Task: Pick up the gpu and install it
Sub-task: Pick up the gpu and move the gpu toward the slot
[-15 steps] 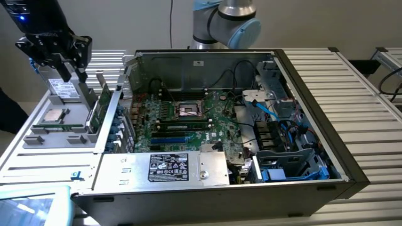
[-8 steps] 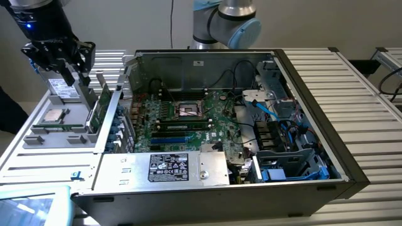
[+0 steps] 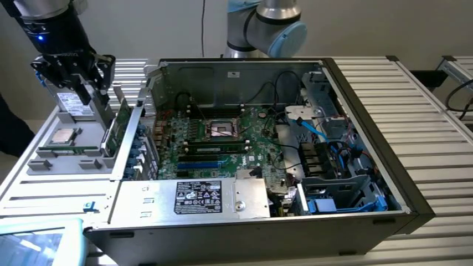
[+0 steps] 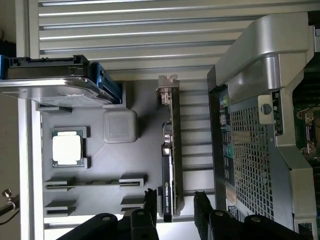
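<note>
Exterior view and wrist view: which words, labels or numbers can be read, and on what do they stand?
No text can be read with certainty.
Power supply, black label: white print, too small.
Drive, white label: blurred.
Graphics card, edge lettering with a small logo: blurred.

Green-and-black gpu (image 4: 169,175) upright on edge in grey tray (image 4: 112,162)

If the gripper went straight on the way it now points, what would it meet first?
Most likely the gpu: the open gripper points down at the card, which stands on edge in the grey parts tray. Its fingers line up on either side of it, though depth is unclear.
</note>
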Tool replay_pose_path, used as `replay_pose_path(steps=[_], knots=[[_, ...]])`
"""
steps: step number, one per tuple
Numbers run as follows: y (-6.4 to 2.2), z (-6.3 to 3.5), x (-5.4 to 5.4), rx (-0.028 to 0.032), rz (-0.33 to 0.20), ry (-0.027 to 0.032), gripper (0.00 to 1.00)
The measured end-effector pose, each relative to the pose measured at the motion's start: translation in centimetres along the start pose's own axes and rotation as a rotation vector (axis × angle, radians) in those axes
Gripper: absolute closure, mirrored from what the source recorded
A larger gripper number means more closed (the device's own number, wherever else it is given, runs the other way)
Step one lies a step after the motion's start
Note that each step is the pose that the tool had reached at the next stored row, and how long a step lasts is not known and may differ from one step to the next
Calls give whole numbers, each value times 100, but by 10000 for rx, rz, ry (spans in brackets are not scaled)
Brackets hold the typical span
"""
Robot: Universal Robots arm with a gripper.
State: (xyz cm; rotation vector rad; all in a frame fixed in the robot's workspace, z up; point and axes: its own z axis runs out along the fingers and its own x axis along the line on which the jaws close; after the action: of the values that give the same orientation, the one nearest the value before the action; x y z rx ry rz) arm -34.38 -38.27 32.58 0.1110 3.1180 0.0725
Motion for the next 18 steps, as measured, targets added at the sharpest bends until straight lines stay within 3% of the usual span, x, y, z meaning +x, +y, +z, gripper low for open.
replay_pose_path(steps=[18], knots=[[12,329,8,-6,-297,14,56]])
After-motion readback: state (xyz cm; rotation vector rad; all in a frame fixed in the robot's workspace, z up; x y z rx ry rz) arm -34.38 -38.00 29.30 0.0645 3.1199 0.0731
